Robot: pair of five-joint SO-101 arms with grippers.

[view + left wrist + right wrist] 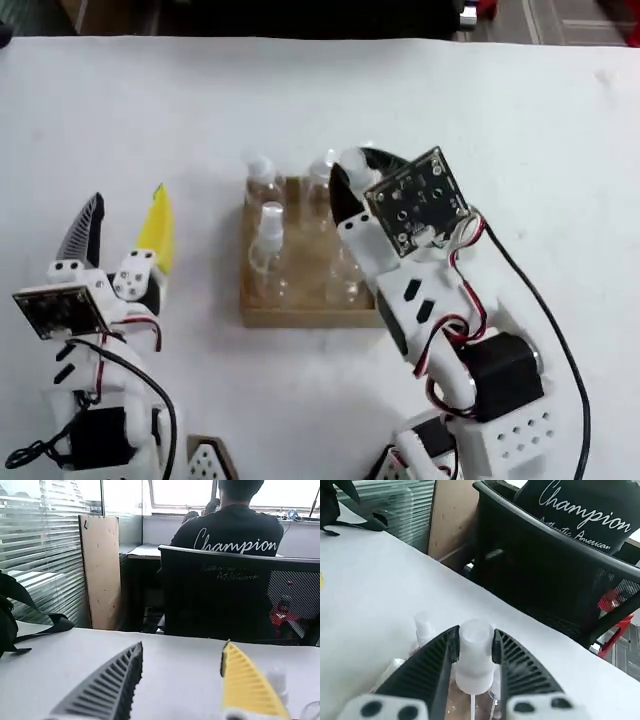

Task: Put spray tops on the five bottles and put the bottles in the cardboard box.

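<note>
Fingers [432, 667] of the right gripper [474, 639] clamp the white spray top [475, 662] by its cap, above the bottles [268, 245] in the cardboard box [300, 316]. We judge it light, rigid and slippery, best held at the cap's sides. Fingers of the left gripper [128, 200] stand apart, beside the box.

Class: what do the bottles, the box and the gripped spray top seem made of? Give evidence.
Bottles: probably clear plastic, see-through walls. Box: matte brown cardboard, dull tan rim. Spray top in the right gripper: likely smooth white plastic, slightly translucent.
</note>
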